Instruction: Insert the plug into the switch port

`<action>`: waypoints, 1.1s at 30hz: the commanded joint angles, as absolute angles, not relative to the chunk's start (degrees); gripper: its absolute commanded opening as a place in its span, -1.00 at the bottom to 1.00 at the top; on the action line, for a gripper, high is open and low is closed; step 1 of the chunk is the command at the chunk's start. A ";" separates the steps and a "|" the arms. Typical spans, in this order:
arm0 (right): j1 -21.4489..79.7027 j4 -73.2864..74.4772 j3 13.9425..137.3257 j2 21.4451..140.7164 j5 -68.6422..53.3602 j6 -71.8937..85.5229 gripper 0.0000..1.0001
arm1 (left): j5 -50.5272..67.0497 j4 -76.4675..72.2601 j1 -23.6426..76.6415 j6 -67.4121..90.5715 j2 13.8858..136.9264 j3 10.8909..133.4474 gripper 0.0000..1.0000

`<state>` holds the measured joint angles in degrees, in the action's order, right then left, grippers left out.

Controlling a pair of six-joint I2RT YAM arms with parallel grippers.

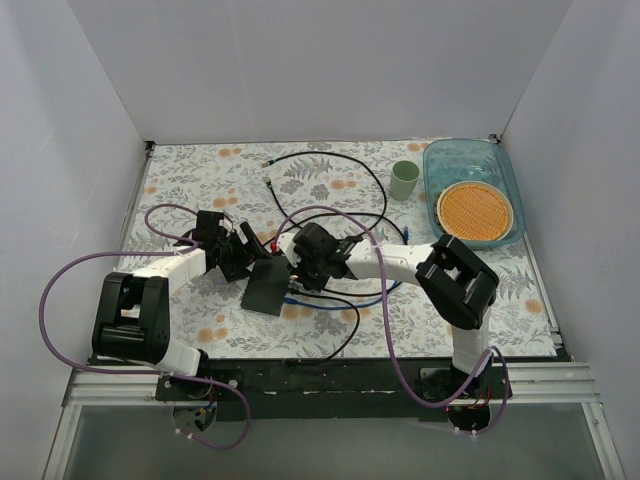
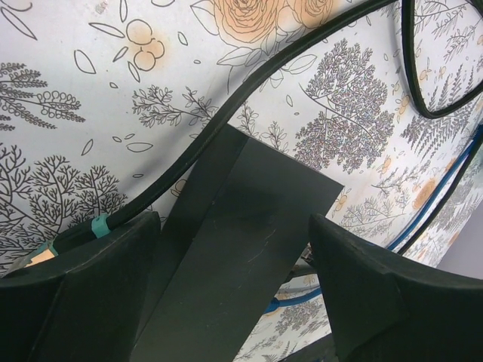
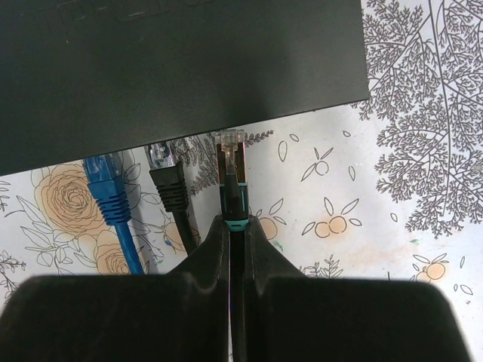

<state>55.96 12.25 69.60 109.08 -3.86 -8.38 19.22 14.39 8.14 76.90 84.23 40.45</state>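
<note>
The switch [image 1: 267, 286] is a flat dark grey box on the flowered cloth. In the left wrist view its top [image 2: 249, 249] lies between my left gripper's [image 2: 234, 222] open fingers, with a gap showing at the right finger [image 2: 392, 294]. My right gripper [image 3: 235, 226] is shut on the black cable just behind the plug [image 3: 230, 162], a clear plug with a teal band. The plug's tip meets the switch's near edge [image 3: 189, 75]. The port itself is hidden under that edge. A blue plug [image 3: 106, 181] and a black plug [image 3: 167, 175] sit in the same edge to the left.
Black and blue cables [image 1: 350, 205] loop over the cloth around both grippers. A green cup [image 1: 405, 180] and a blue tray [image 1: 447, 158] holding an orange disc [image 1: 474, 211] stand at the back right. Purple arm cables arc over the left side.
</note>
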 commanded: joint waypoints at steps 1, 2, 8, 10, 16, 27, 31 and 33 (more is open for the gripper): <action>55.81 16.34 71.72 110.92 -4.22 -10.11 -0.97 | 19.34 14.94 8.70 76.20 84.20 39.02 0.55; 55.81 16.96 71.81 111.00 -4.31 -10.19 -0.97 | 19.42 15.03 8.70 76.38 84.29 39.02 0.54; 55.81 19.16 72.42 111.01 -3.78 -10.55 -0.97 | 19.77 14.68 8.88 76.82 84.38 38.67 0.52; 55.81 19.68 72.68 111.09 -3.69 -10.81 -0.97 | 19.86 14.50 8.88 76.82 84.37 38.67 0.52; 55.90 21.88 74.18 112.14 -3.69 -10.81 -0.97 | 19.95 14.50 8.96 76.82 84.11 38.58 0.52; 55.99 25.48 77.34 114.52 -3.52 -10.46 -0.97 | 20.30 14.50 8.96 76.90 83.41 38.50 0.52; 55.99 25.93 77.87 114.96 -3.43 -10.20 -0.97 | 20.74 14.41 9.05 77.08 83.41 38.41 0.52; 55.90 26.36 78.31 115.14 -3.43 -10.20 -0.97 | 20.83 14.33 9.05 77.17 83.15 38.41 0.52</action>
<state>55.94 22.65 77.28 112.84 -3.99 -9.87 19.92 13.30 8.38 77.12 84.16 39.81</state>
